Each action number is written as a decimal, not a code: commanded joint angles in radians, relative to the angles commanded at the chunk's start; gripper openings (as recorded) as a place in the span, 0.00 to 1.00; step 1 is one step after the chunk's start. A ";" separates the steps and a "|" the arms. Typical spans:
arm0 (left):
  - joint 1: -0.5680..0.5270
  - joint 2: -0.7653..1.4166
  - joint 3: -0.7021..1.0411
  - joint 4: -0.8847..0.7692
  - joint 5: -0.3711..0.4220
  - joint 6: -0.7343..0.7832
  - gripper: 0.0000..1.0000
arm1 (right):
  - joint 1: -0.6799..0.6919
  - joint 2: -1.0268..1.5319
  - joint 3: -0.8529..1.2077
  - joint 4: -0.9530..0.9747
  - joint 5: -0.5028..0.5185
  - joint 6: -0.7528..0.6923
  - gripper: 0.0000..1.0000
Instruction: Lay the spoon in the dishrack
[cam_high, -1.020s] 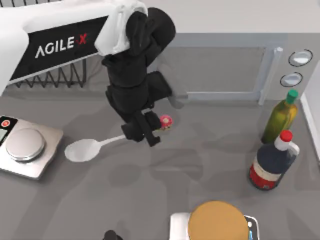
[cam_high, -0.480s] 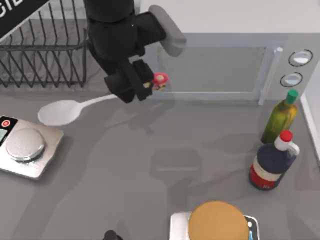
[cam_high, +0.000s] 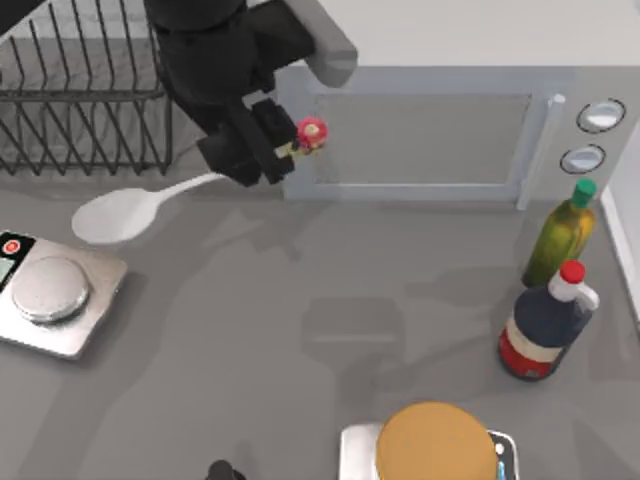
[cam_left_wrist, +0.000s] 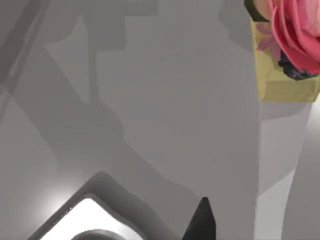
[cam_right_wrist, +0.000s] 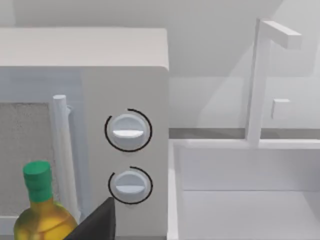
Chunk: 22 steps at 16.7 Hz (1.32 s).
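Observation:
My left gripper (cam_high: 258, 152) is shut on the thin handle of the white spoon (cam_high: 115, 214), close to its red-pink knob (cam_high: 311, 129). The spoon hangs above the table, bowl pointing left and slightly lower than the knob. It is just in front of the black wire dishrack (cam_high: 85, 110) at the back left, beside the rack's right end. The left wrist view shows the knob (cam_left_wrist: 295, 35) close up and a dark fingertip (cam_left_wrist: 202, 223). My right arm (cam_high: 222, 470) is parked at the front edge.
A microwave (cam_high: 430, 130) stands at the back, right of the rack. A kitchen scale (cam_high: 50, 295) lies under the spoon's bowl at the left. An oil bottle (cam_high: 560, 235) and a dark sauce bottle (cam_high: 545, 325) stand right; a round brown loaf (cam_high: 435, 440) sits in front.
The left gripper has lifted the spoon off the table and carried it back and left toward the dishrack. Over the last half second it rose only slightly.

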 joint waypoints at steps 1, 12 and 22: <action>0.022 -0.037 -0.026 0.042 0.007 -0.015 0.00 | 0.000 0.000 0.000 0.000 0.000 0.000 1.00; 0.490 -0.683 -0.614 0.877 0.114 -0.343 0.00 | 0.000 0.000 0.000 0.000 0.000 0.000 1.00; 0.747 -1.069 -0.918 1.301 0.174 -0.534 0.00 | 0.000 0.000 0.000 0.000 0.000 0.000 1.00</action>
